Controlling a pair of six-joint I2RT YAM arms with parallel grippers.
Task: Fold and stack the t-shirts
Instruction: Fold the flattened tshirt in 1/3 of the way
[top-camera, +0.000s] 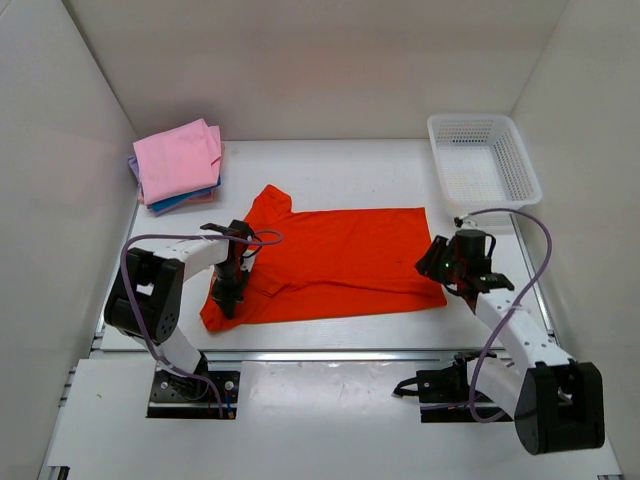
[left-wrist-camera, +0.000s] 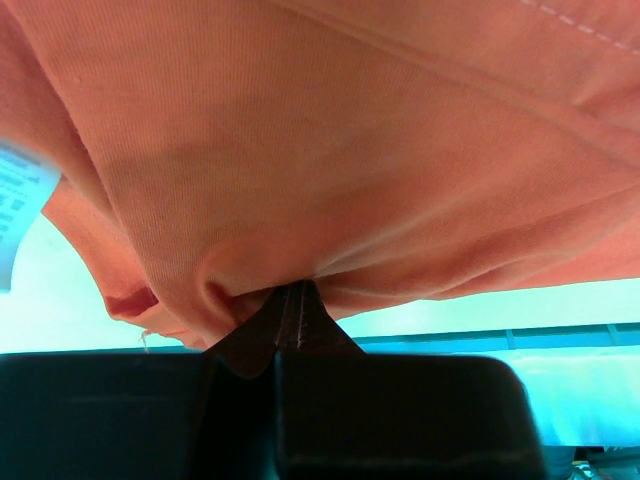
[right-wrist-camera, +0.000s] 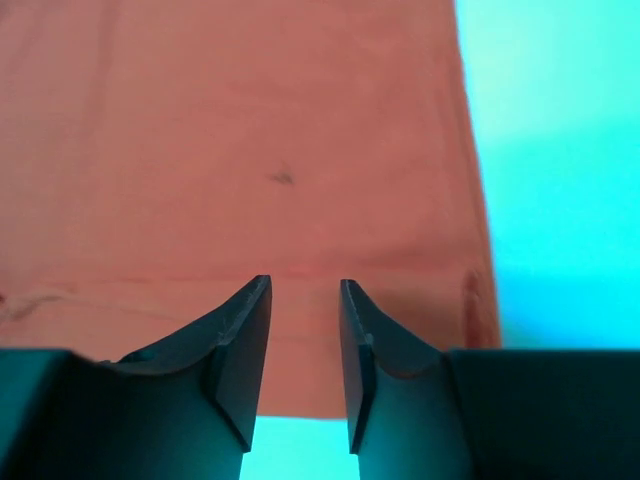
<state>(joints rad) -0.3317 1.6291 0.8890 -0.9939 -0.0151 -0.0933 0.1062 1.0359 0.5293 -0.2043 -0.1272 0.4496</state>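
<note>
- As viewed from above, found bright orange cloth t-shirt (top-camera: 340, 262) spread flat mid-table, unfolded.
- Noted left gripper (left-wrist-camera: 292, 296) clamped on its bunched sleeve-end cloth.
- Noted right gripper (right-wrist-camera: 305, 300) narrowly parted over hem corner, empty.
- Judged first fold starting; next requires pinching hem.

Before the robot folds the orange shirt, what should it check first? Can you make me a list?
1. Hold of the left gripper on the orange shirt: ok, cloth is pinched.
2. Hold of the right gripper: not ok, it is open over the shirt's edge.
3. Shirt spread out: ok, apart from a bunch at the left gripper.
4. The pile of folded shirts out of the way: ok.
5. The basket out of the way: ok.
</note>
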